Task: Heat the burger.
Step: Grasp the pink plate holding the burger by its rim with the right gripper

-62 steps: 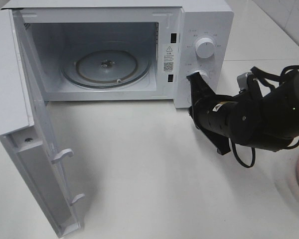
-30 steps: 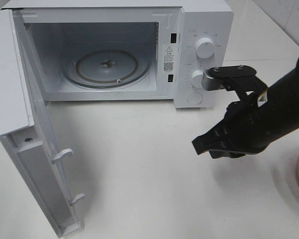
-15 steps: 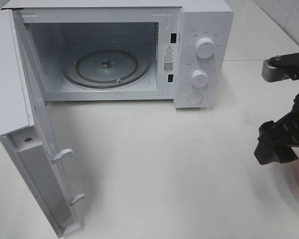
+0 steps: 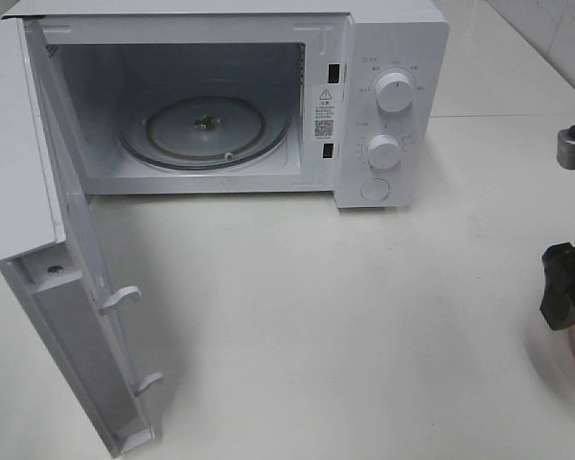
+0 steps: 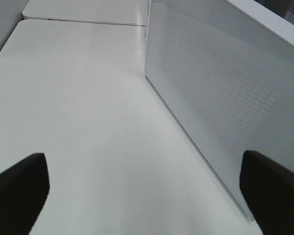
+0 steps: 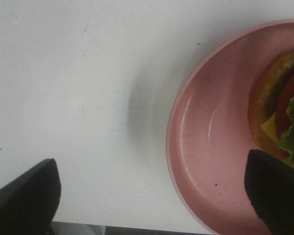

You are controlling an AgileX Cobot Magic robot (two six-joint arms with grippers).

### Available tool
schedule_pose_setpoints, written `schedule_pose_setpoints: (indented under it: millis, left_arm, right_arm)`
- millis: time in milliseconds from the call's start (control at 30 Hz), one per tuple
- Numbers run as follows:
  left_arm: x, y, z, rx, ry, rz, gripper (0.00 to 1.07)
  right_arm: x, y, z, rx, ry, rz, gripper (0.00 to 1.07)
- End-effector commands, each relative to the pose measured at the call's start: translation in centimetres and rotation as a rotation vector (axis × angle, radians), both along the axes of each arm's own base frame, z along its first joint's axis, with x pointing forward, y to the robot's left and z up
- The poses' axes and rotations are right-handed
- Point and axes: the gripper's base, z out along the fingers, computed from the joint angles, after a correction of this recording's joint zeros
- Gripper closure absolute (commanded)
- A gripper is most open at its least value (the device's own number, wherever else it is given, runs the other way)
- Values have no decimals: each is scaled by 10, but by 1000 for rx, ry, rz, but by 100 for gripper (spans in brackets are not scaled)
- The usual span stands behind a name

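Change: the right arm [image 4: 567,287] was at the lower knob [image 4: 384,151] of the microwave [image 4: 393,57] about two seconds back. It has since swung away across the counter [image 4: 316,307] to the far right edge of the exterior view. The right jaws were pinched on the way over and are now spread wide, holding nothing.

The microwave is unchanged: door [image 4: 38,192] swung fully open, glass turntable [image 4: 203,125] bare.

Meaning for the task: probably done at the panel and going for the food. Nothing is loaded yet, so the task is at an early stage.

The burger [image 6: 279,115] sits on the pink plate [image 6: 206,147] at the right end of the counter, well apart from the microwave. Only part of it shows in the right wrist view (bun edge, lettuce, cheese). It is out of the exterior view, where only a sliver of plate rim shows.

Pose, right: wrist pointing down at the counter, jaws straddling the plate's near rim, burger off towards one finger and not between them. It likely needs to shift further over the plate before closing.

Pose, left: jaws released and wide, empty, low beside the outer face of the open door, idle.
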Motion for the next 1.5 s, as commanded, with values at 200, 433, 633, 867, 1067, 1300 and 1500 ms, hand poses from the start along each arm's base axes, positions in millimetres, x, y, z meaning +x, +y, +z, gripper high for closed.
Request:
schedule_pose_setpoints:
  millis: [200, 433, 633, 867, 1067, 1300, 1500]
  left_arm:
    - [-2, 0, -1, -2, -12, 0, 9]
    - [-2, 0, -1, -2, -12, 0, 9]
    - [-2, 0, -1, -2, -12, 0, 9]
    - [-2, 0, -1, -2, -12, 0, 9]
    - [-2, 0, -1, -2, -12, 0, 9]
    - [-2, 0, -1, -2, -12, 0, 9]
    - [-2, 0, -1, -2, -12, 0, 9]
  right_arm:
    - [15, -6, -23, -15, 42, -45, 10]
    - [21, -6, -42, -29, 74, -55, 11]
    - [16, -6, -69, -30, 132, -68, 13]
    - [19, -6, -85, -40, 143, -72, 14]
    - [23, -8, -95, -58, 146, -81, 17]
    - [23, -8, -103, -67, 179, -76, 24]
    - [21, -9, -106, -76, 211, -81, 40]
